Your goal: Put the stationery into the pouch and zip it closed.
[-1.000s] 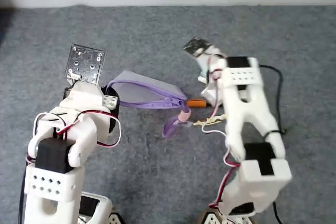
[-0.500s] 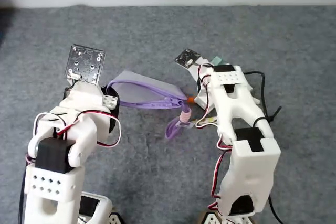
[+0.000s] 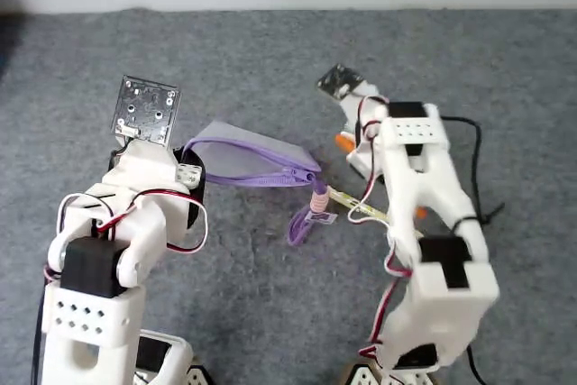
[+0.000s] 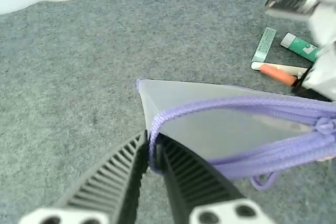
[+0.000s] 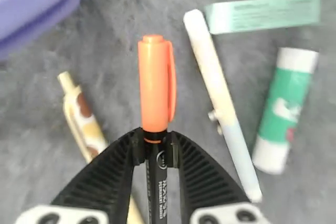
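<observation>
Bright, even light over the table [image 3: 252,51]; shadows soft and faint.

The pouch [image 4: 220,124] looks smooth matt plastic, the pen [image 5: 156,85] glossy, the table cover [image 3: 270,51] rough felt

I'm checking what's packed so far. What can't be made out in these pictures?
Left wrist view: the pouch wall is cloudy, so its contents are unclear; its zip end is cut off by the edge.
Right wrist view: the marker runs off the edge between the jaws; a jaw covers part of the pen.
High view: the right arm covers most of the marker.
</observation>
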Motion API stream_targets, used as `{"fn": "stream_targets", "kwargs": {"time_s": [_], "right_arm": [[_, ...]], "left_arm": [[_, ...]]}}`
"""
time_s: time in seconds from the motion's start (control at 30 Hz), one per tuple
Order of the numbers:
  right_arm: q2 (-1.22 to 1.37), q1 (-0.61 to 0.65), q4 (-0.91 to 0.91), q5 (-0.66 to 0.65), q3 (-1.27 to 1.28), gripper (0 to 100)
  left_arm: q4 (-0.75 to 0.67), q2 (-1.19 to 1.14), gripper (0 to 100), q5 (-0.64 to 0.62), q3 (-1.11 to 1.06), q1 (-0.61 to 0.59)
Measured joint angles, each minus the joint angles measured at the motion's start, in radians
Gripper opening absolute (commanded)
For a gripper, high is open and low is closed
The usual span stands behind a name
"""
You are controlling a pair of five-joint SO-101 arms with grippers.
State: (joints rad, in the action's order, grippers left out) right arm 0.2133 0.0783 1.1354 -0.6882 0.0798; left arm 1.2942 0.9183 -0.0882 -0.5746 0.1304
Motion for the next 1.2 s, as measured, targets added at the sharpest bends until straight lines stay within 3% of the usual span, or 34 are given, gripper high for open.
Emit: {"fn": "stream_targets", "kwargs": {"time_s": [0.43, 0.57, 0.77, 0.93, 1.2], "right_arm": [[-0.575, 0.000, 0.327, 0.250, 0.000, 0.8], [-0.767, 0.006, 0.351, 0.414, 0.000, 0.8], [-1.011, 0.167, 0.353, 0.677, 0.015, 0.8], [-1.174, 0.296, 0.238, 0.824, 0.152, 0.8], [-1.430, 0.462, -0.235, 0.842, 0.516, 0.8]], "left_arm": [[0.000, 0.000, 1, 0.000, 0.000, 0.000], [0.000, 0.000, 1, 0.000, 0.000, 0.000], [0.000, 0.000, 1, 0.000, 0.000, 0.000], [0.000, 0.000, 1, 0.000, 0.000, 0.000], [0.000, 0.000, 1, 0.000, 0.000, 0.000]]}}
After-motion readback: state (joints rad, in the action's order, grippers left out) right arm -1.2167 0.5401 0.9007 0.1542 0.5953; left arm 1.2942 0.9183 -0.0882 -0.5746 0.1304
